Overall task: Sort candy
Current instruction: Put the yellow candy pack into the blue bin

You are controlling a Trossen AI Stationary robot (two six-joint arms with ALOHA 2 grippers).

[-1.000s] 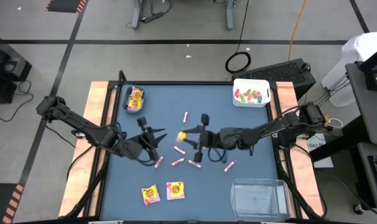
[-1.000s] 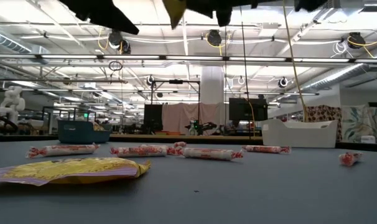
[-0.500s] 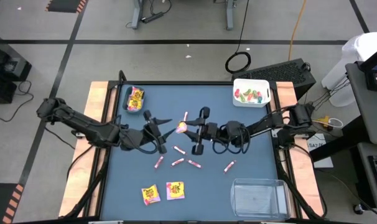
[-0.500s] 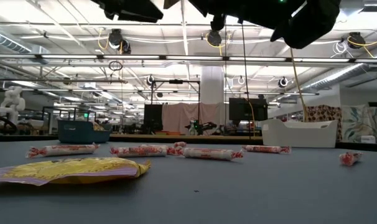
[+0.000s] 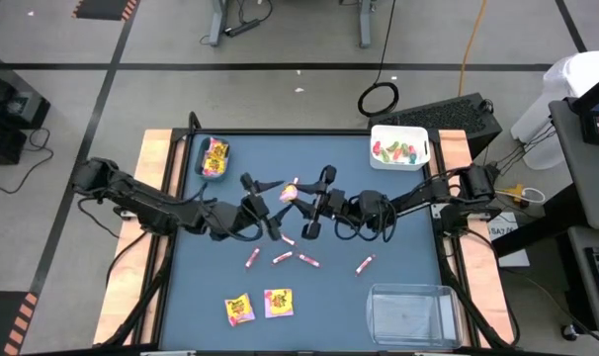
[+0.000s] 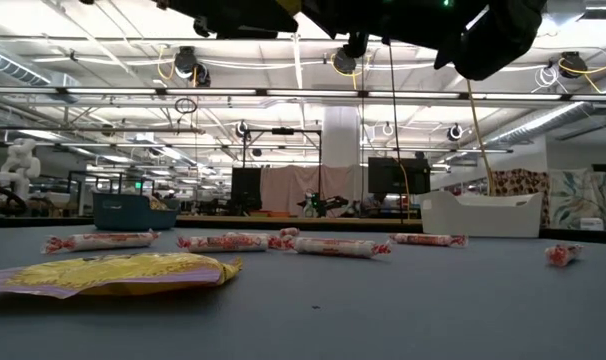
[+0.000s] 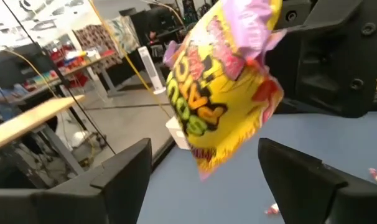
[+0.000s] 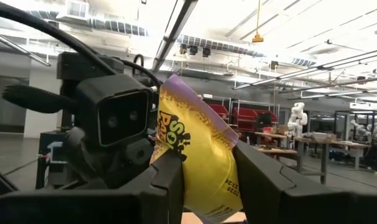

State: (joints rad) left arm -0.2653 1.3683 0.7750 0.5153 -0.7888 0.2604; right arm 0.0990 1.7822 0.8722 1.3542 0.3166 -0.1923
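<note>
A yellow candy packet with a pink-purple edge point(image 5: 290, 193) hangs above the table's middle, with my right gripper point(image 5: 301, 198) shut on it. My left gripper point(image 5: 275, 206) faces it from the left, open. Its two fingers point(image 7: 123, 177) stand on either side of the packet's lower end point(image 7: 204, 155) without touching it. Several pink-white stick candies point(image 5: 282, 257) lie on the blue table, and two more yellow packets point(image 5: 278, 302) lie near the front edge. My right gripper pinches the packet's lower part point(image 8: 204, 186) between its two fingers point(image 8: 170, 180). It comes at the packet about level from the table's right. The packet stands up past the fingertips, lifted clear of the table.
A teal bin point(image 5: 203, 170) holding yellow packets stands at the far left. At the far right is a white bin point(image 5: 377, 133) with green and red pieces, and a clear bin point(image 5: 410, 314) sits at the near right. In the low view, sticks point(image 6: 341, 246) and a packet point(image 6: 113, 272) lie flat.
My left gripper has moved toward the table's right and far edge, up to the held packet, and its fingers have opened wider around it. My right gripper has tipped upward and carried the packet a little toward the far edge.
</note>
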